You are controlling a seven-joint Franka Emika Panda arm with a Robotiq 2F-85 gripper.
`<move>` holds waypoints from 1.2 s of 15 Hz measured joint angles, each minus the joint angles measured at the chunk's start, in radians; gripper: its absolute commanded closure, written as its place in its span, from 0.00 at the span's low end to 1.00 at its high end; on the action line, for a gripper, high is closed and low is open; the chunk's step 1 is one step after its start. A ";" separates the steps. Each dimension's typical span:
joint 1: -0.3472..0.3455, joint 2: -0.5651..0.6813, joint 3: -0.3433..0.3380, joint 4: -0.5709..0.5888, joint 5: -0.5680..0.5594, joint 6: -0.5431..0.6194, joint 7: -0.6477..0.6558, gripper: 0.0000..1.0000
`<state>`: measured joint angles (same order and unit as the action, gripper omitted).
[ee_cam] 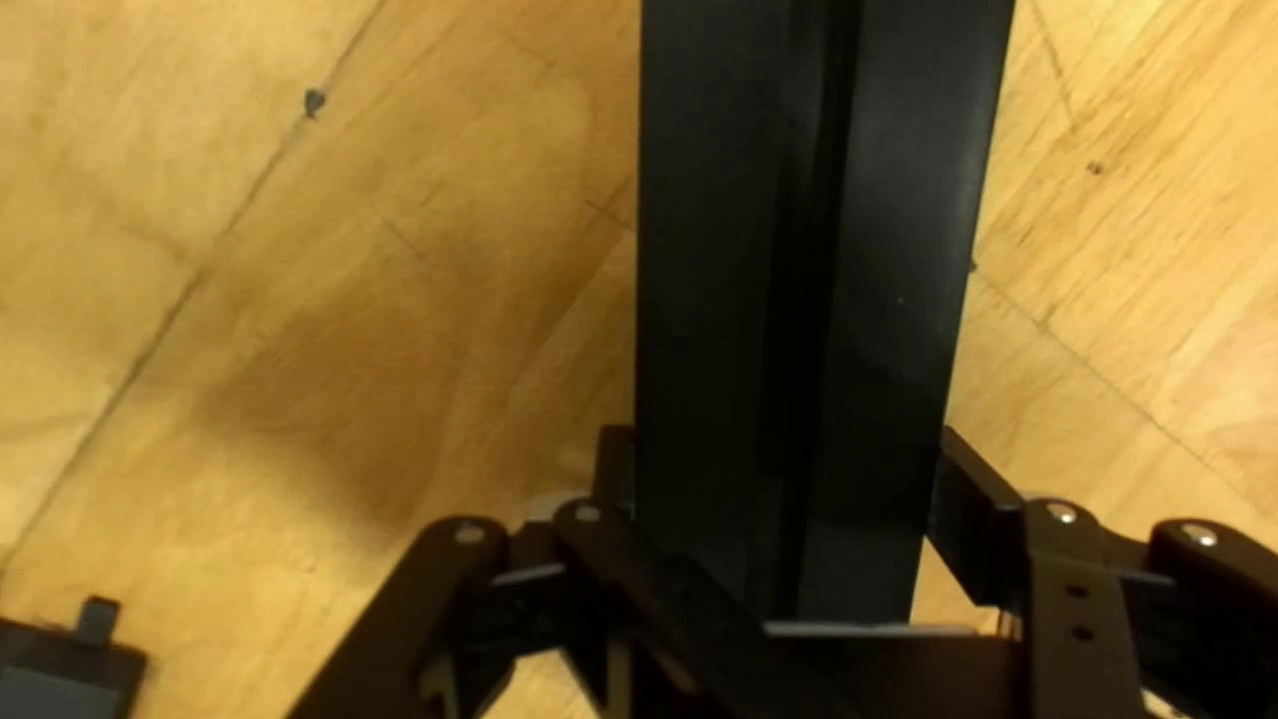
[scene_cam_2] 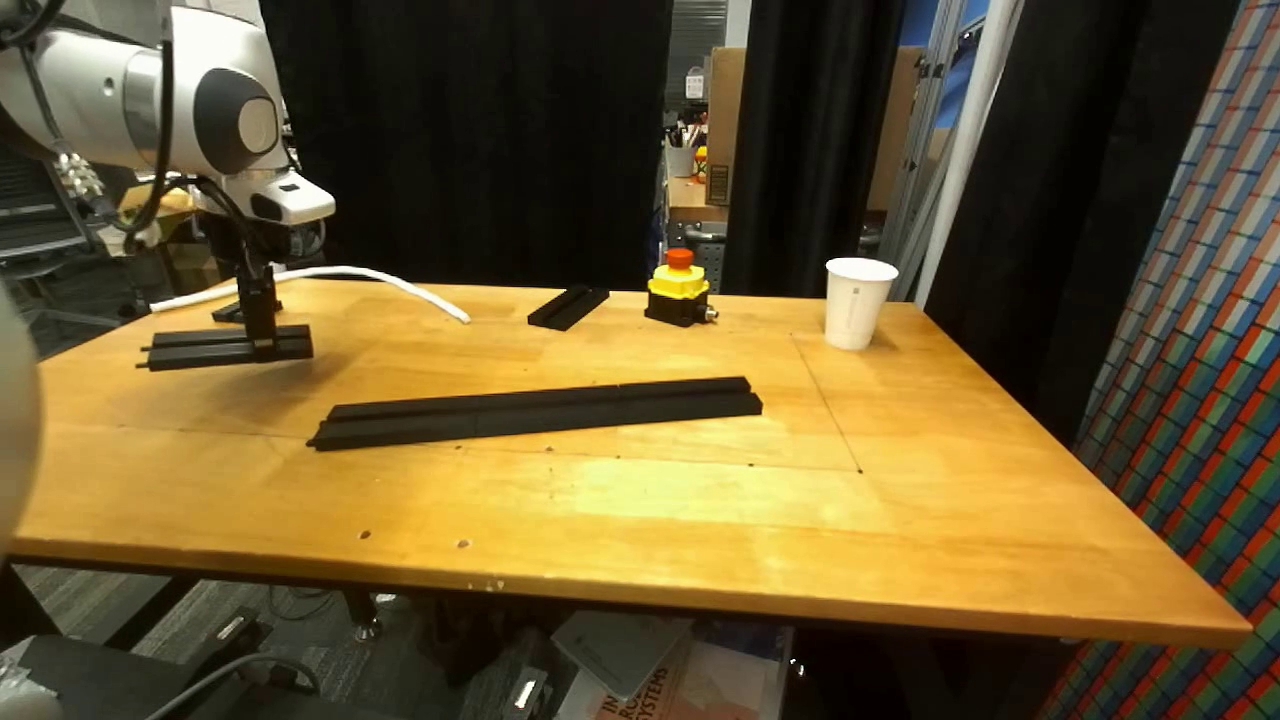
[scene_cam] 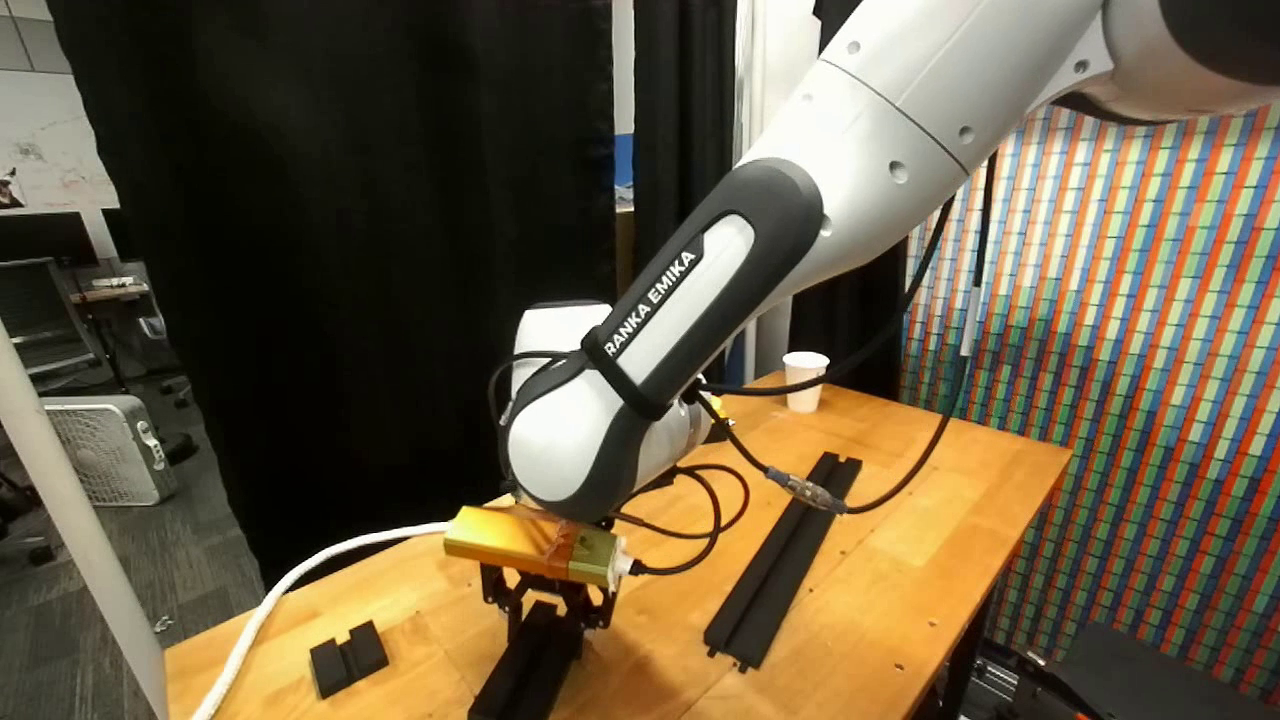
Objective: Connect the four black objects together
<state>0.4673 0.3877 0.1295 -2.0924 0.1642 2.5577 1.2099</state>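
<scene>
My gripper is shut on a black grooved bar, one finger against each long side. The gripper also shows in both exterior views. The held bar is roughly level and a little above the table, with two pegs at one end. A long black strip with faint seams lies on the table beyond the bar's unpegged end. How many segments it holds I cannot tell. Its pegged end faces the held bar's side. The strip lies to the right of the gripper; its pegged corner shows in the wrist view.
A small notched black block lies left of the gripper. A flat black slab and a yellow-and-red stop button stand near the back edge. A white cup is at the back right. A white tube runs along the back edge.
</scene>
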 measured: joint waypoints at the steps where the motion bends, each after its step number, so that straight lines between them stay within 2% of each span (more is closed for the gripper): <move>1: 0.006 -0.011 -0.007 -0.023 -0.021 0.004 0.059 0.55; 4: 0.011 -0.056 -0.023 -0.093 -0.087 0.004 0.209 0.55; 7: 0.006 -0.106 -0.028 -0.158 -0.122 0.002 0.297 0.55; 13: -0.049 -0.195 0.032 -0.245 -0.085 0.003 0.311 0.55; 18: -0.075 -0.236 0.091 -0.290 0.017 0.002 0.308 0.55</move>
<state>0.3924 0.1514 0.2202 -2.3824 0.1816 2.5601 1.5175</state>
